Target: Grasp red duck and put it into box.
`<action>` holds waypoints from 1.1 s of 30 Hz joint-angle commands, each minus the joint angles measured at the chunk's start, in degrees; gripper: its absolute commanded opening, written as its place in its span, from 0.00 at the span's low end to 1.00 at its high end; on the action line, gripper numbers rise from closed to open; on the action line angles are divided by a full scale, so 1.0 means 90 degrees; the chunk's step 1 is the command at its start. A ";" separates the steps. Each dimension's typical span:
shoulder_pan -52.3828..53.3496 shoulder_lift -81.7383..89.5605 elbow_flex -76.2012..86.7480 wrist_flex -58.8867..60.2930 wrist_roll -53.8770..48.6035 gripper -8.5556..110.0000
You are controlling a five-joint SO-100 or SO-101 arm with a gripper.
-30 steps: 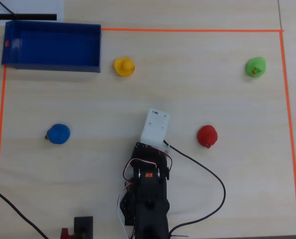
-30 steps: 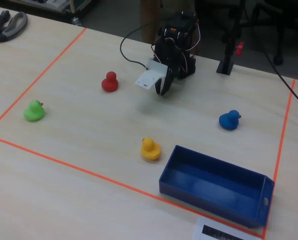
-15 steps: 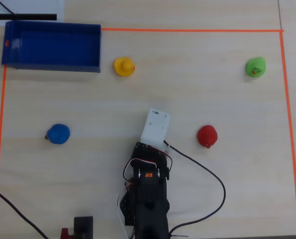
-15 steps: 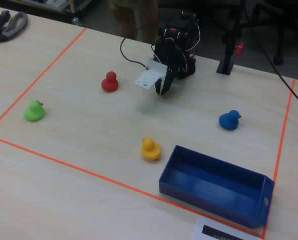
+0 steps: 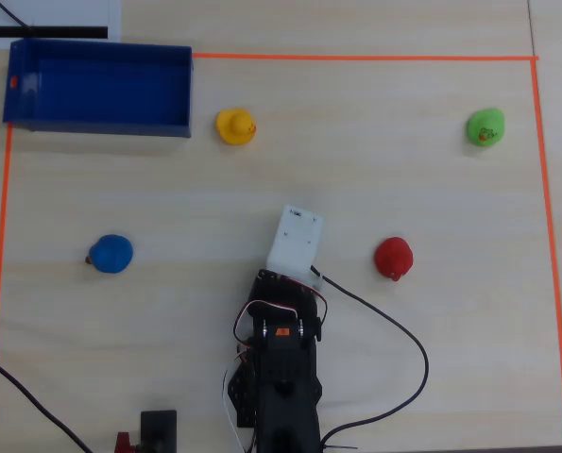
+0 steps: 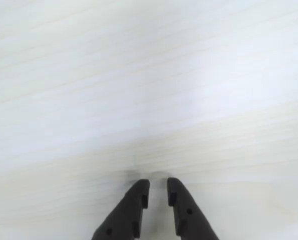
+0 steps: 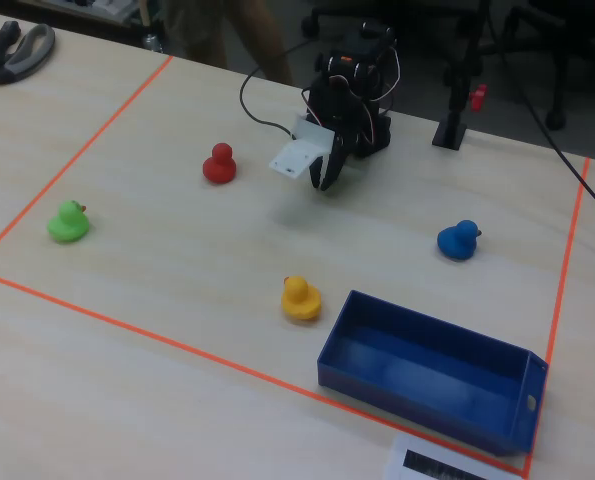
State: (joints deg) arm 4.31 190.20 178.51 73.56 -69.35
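Observation:
The red duck (image 5: 393, 258) stands on the pale wood table, to the right of the arm in the overhead view and to its left in the fixed view (image 7: 218, 164). The dark blue open box (image 5: 96, 125) is empty at the top left of the overhead view and at the lower right of the fixed view (image 7: 417, 400). My gripper (image 6: 158, 187) points down at bare table close to the arm's base (image 7: 324, 183). Its black jaws stand almost together with nothing between them. The wrist view shows no duck and no box.
A yellow duck (image 5: 235, 125) stands just right of the box, a blue duck (image 5: 110, 253) left of the arm and a green duck (image 5: 485, 126) at the far right. Orange tape (image 5: 356, 57) frames the work area. A black cable (image 5: 403, 340) loops beside the arm.

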 commanded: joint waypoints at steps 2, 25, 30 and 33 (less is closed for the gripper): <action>-0.0049 -0.0049 -0.0020 0.0078 0.0068 0.07; 0.0674 -0.1084 -0.0508 -0.1094 -0.0098 0.07; 0.1787 -0.2891 -0.3223 -0.1240 -0.0098 0.07; 0.2754 -0.4053 -0.4951 -0.1074 -0.0088 0.07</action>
State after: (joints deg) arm 23.38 165.32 146.16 63.72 -70.22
